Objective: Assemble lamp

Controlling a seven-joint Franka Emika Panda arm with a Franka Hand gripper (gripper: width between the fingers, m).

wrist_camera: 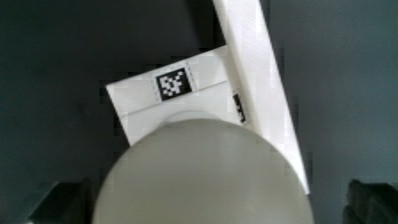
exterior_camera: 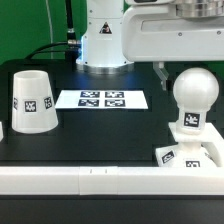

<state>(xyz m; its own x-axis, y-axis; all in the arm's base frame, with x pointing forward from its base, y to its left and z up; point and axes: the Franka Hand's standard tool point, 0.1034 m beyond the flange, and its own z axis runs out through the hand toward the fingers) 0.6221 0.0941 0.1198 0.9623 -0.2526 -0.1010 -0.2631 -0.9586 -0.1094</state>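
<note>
The white round bulb (exterior_camera: 192, 97) stands upright by its neck on the flat square base (exterior_camera: 190, 156) at the exterior view's right, near the front rail. My gripper (exterior_camera: 187, 66) hangs just above the bulb, jaws open, with one dark finger (exterior_camera: 160, 68) showing beside it. In the wrist view the bulb (wrist_camera: 196, 170) fills the space between my two fingertips (wrist_camera: 61, 205), which flank it without clearly touching. The base's tagged corner (wrist_camera: 173, 85) shows beyond it. The truncated-cone shade (exterior_camera: 32, 100) stands alone at the exterior view's left.
The marker board (exterior_camera: 101, 99) lies flat in the middle of the black table. A white rail (exterior_camera: 100, 180) runs along the front edge and also shows in the wrist view (wrist_camera: 258, 60). The arm's white base (exterior_camera: 100, 40) stands at the back.
</note>
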